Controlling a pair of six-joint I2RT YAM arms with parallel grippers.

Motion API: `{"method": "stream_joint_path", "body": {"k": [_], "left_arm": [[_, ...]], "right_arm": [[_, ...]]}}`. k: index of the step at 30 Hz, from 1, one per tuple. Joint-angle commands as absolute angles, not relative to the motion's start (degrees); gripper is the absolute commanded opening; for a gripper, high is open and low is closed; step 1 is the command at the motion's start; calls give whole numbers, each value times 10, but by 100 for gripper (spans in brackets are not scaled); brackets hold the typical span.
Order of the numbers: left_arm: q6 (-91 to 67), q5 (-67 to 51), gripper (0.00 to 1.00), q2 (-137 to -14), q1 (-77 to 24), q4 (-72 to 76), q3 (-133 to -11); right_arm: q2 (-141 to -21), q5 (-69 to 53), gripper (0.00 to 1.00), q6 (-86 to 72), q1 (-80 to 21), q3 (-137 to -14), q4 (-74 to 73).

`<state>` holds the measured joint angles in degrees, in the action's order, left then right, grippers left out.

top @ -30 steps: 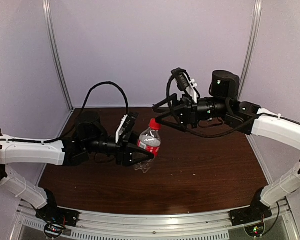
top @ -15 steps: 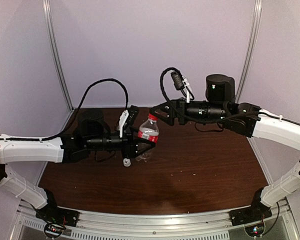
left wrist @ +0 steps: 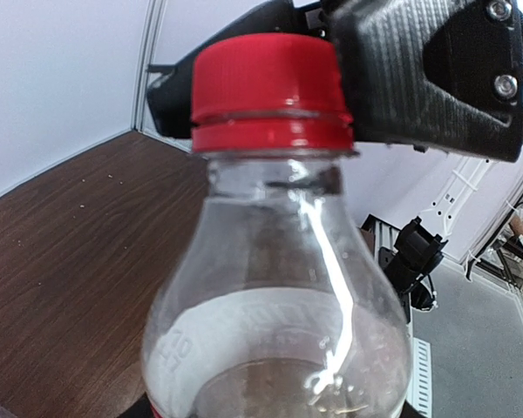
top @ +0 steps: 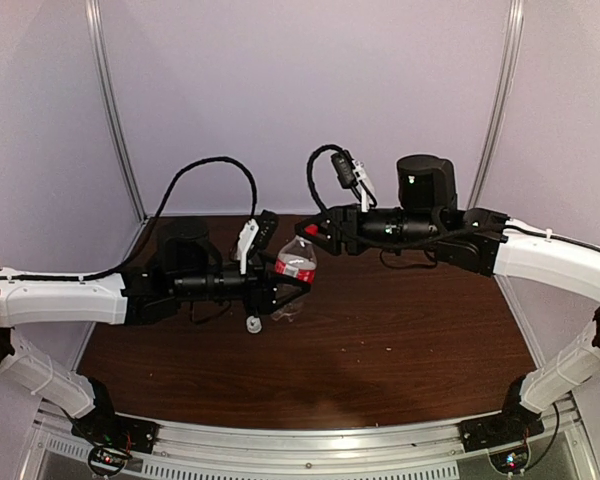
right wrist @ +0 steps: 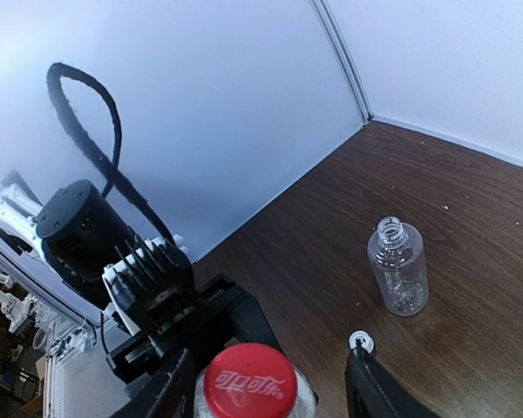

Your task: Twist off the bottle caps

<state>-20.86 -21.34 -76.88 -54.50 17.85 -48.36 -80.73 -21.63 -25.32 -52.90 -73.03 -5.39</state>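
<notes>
— Where is the red cap (left wrist: 270, 91)?
— On the labelled bottle (left wrist: 270, 287), which is clear, smooth plastic; the cap is round, with a ring band below; the left fingers (top: 273, 296) pinch this bottle above the tabletop (top: 400, 340).
— And the right fingers (right wrist: 170, 396)?
— Black, rough-textured; they flank the cap; whether they press it, I cannot tell.
— The other bottle?
— The plain bottle (right wrist: 398, 266) stands open-necked on dark wood grain; the white cap (right wrist: 360, 340) lies near it.
</notes>
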Motion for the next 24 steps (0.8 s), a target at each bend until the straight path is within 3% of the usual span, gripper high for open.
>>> {"method": "stream_joint_path", "body": {"k": [1, 13, 24], "left_arm": [[-198, -207, 42, -772, -549, 189, -501], [-197, -206, 42, -774, -548, 189, -503], [-192, -209, 42, -768, -548, 201, -498]], "right_arm": [[-805, -220, 59, -255, -533, -741, -24], [-810, -234, 30, -254, -533, -737, -15], [-804, -249, 13, -241, -529, -721, -2]]}}
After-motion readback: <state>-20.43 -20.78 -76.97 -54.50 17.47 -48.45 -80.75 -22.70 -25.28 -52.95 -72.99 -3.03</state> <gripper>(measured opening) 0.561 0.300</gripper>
